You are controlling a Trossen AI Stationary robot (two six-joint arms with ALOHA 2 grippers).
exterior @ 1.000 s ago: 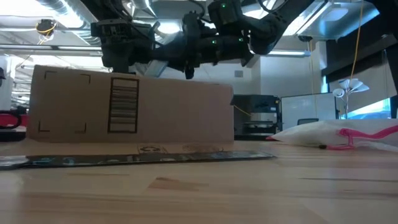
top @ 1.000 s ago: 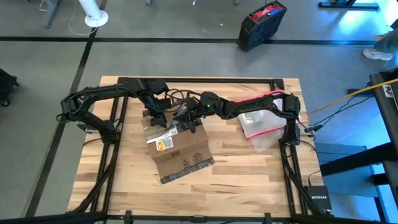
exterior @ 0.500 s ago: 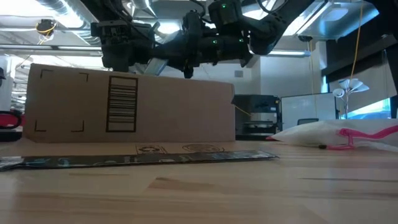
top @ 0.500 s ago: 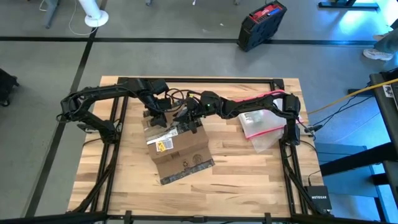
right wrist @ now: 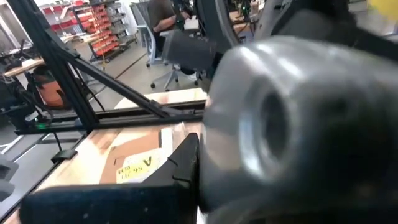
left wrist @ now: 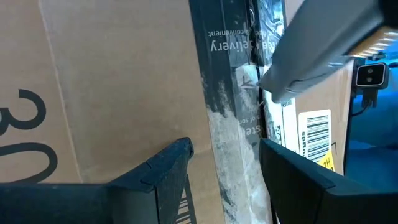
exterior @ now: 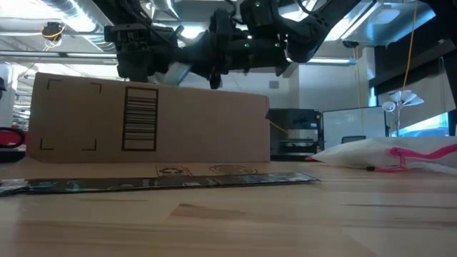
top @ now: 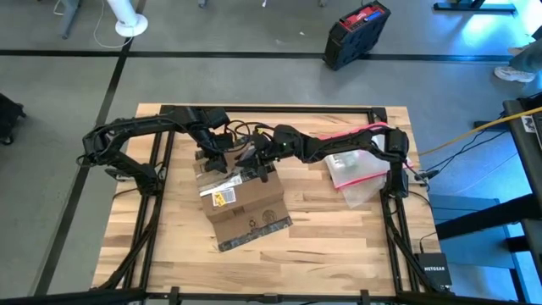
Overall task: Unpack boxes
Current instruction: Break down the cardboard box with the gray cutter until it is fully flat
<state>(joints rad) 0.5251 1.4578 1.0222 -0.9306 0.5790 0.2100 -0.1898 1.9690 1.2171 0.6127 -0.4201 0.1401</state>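
The brown cardboard box rests on the table's middle, white label and yellow sticker on top, barcode side facing the near edge. Black printed tape runs along its top. My left gripper hangs open over the box's far left part, one finger on each side of the tape. My right gripper reaches in from the right, nearly level, shut on a grey tool. The tool's tip is at the tape. My left gripper is close over the box top; I cannot tell whether its fingers touch it. My right gripper holds the grey tool's thick body between its fingers; the tool itself hides the place of contact. The tool is lifted, and its narrow end slants down onto the black tape.
A flat cardboard flap with a black tape strip lies on the table along the box's near side. A clear pouch with a pink-red edge lies at the right. A black and red case stands on the floor beyond the far edge.
The box has shifted a little, its left end moving slightly toward the table's left edge. Both grippers have stayed in place.
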